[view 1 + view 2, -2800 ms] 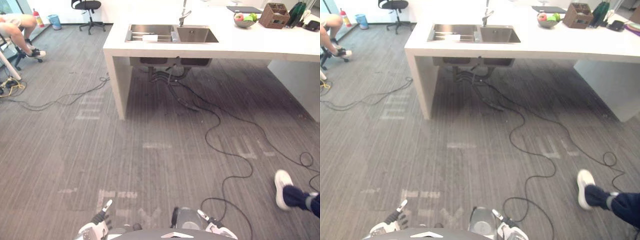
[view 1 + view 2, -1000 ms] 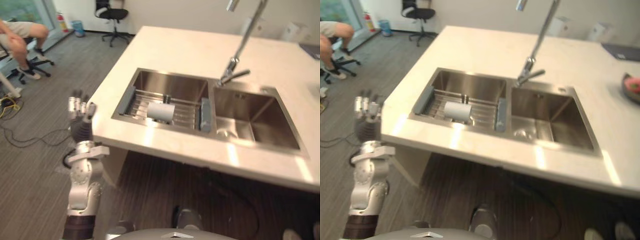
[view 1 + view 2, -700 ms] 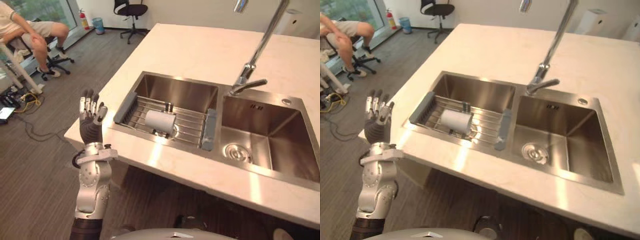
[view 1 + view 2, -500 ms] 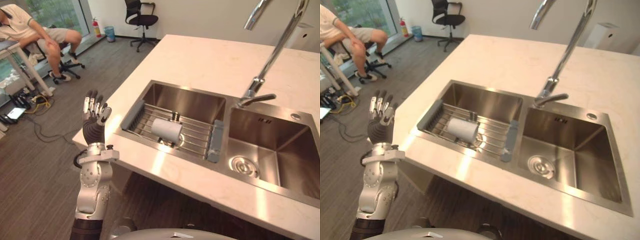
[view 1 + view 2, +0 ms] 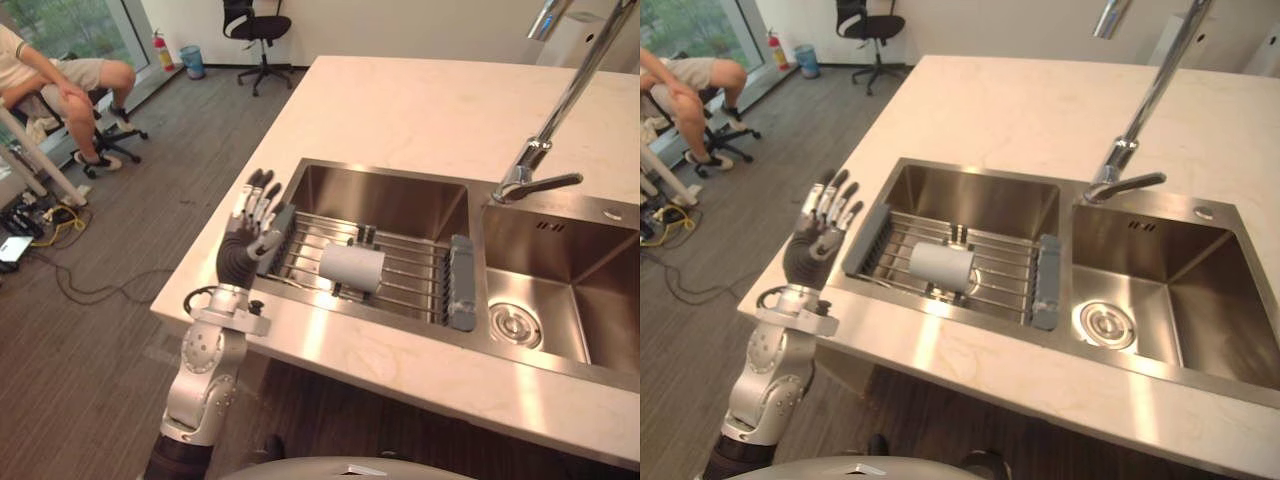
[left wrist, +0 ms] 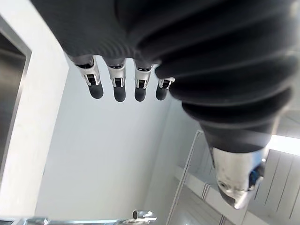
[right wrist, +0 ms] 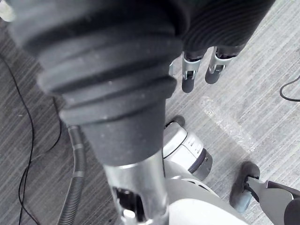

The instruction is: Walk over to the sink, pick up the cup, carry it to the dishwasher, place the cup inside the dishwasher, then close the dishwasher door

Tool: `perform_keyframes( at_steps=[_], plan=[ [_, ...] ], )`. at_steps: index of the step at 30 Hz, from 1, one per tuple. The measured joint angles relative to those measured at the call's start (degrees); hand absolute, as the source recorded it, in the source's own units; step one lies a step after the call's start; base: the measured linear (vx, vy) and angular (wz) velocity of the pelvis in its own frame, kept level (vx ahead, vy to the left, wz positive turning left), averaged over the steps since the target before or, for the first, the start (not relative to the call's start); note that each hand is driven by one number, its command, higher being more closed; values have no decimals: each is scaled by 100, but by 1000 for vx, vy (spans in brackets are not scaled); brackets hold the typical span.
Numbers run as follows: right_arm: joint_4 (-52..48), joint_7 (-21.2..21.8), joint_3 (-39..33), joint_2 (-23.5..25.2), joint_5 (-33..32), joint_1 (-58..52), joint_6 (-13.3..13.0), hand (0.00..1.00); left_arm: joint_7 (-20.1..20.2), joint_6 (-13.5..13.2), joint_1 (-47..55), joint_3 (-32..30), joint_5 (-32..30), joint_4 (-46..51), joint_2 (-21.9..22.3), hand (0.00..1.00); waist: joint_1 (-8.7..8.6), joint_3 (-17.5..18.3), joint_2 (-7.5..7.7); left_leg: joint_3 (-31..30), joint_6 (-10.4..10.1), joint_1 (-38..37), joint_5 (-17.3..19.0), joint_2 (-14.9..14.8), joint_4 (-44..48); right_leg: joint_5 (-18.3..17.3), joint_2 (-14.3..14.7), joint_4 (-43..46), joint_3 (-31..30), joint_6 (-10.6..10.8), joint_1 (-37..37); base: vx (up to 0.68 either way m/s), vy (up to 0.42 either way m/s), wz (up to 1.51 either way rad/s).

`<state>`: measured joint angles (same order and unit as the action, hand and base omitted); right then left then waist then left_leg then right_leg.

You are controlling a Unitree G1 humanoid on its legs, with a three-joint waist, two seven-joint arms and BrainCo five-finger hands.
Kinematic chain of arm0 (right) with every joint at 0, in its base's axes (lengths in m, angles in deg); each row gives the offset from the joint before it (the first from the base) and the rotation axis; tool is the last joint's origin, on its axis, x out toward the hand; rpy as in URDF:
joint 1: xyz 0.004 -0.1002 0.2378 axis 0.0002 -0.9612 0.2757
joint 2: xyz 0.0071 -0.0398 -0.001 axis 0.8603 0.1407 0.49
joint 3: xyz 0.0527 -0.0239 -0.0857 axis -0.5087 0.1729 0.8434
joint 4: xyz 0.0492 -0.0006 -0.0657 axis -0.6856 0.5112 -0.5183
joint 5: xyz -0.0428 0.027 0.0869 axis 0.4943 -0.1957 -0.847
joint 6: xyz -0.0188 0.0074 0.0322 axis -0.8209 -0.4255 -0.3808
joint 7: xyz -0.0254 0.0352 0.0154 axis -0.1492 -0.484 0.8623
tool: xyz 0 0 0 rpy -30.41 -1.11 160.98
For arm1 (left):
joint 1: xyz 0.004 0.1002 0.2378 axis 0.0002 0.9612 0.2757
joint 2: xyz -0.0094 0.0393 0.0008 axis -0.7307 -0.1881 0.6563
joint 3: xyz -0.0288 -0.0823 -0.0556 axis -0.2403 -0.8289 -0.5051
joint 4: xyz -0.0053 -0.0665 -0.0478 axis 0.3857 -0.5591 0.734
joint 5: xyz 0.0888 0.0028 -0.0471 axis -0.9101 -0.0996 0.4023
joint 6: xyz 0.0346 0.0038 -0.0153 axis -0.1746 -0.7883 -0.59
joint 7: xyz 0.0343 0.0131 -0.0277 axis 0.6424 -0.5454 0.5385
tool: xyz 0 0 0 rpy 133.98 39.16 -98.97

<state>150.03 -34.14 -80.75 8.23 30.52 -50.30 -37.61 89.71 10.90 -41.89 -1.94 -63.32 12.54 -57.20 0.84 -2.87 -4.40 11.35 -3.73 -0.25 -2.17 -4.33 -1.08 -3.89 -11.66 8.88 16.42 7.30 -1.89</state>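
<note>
Head views: the sink, a double steel basin, is set in a pale counter that fills the centre and right of the frame. A wire rack spans the left basin. The cup, white, lies on its side on the rack, near the middle, its mouth towards the frame's right. The faucet rises at upper right, between the basins; the drain sits in the right basin.

The left hand is raised at left-centre, fingers straight and spread, holding nothing; it stands just beside the rack's left end, apart from the cup.

Right wrist view: the right hand hangs over carpet, its fingers relaxed and empty.

Upper left: a seated person and a chair.
</note>
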Motion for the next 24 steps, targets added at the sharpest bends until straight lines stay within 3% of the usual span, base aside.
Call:
perform_keyframes(
  at_steps=[4,9,12,14,17,20,24],
  plan=[
    [6,95,-347,4,6,13,-22,0,-84,8,-303,170,-429,-442,-28,0,-74,42,-39,138,-31,-163,13,-66,-32,115,85,-109,-98,-6,116,1,-7,-20],
    [3,285,-1005,82,9,237,-16,0,-648,31,-1076,559,-1591,-631,-204,0,-102,117,1,305,-52,-293,-3,-120,-141,338,206,-485,-212,-22,263,-5,0,-18],
    [3,431,-1102,142,5,343,-38,0,-1038,154,-1368,798,-2566,-966,-321,0,-120,162,93,375,-17,-418,-60,-122,-247,465,254,-705,-245,-13,413,36,-3,-12],
    [2,461,-1106,157,-14,444,-33,0,-1520,256,-1404,910,-3512,-1287,-381,0,-168,221,176,466,-20,-497,-57,-118,-319,519,276,-803,-325,-4,450,21,4,-19],
    [4,460,-1325,262,-59,482,-11,0,-1838,317,-1576,1040,-4436,-1626,-467,0,-217,222,286,556,-22,-520,-41,-119,-328,552,295,-857,-405,-8,441,15,1,-13],
    [9,468,-1625,278,-101,480,-1,0,-2009,354,-1727,1158,-5005,-2023,-620,0,-292,211,336,724,-31,-626,13,-113,-329,578,299,-891,-564,-2,457,10,10,-28],
    [10,493,-2120,286,-124,479,2,0,-2211,498,-1838,1339,-5285,-2435,-749,0,-437,201,367,857,-40,-700,79,-106,-330,616,323,-967,-684,10,480,9,8,-19]
  ],
)
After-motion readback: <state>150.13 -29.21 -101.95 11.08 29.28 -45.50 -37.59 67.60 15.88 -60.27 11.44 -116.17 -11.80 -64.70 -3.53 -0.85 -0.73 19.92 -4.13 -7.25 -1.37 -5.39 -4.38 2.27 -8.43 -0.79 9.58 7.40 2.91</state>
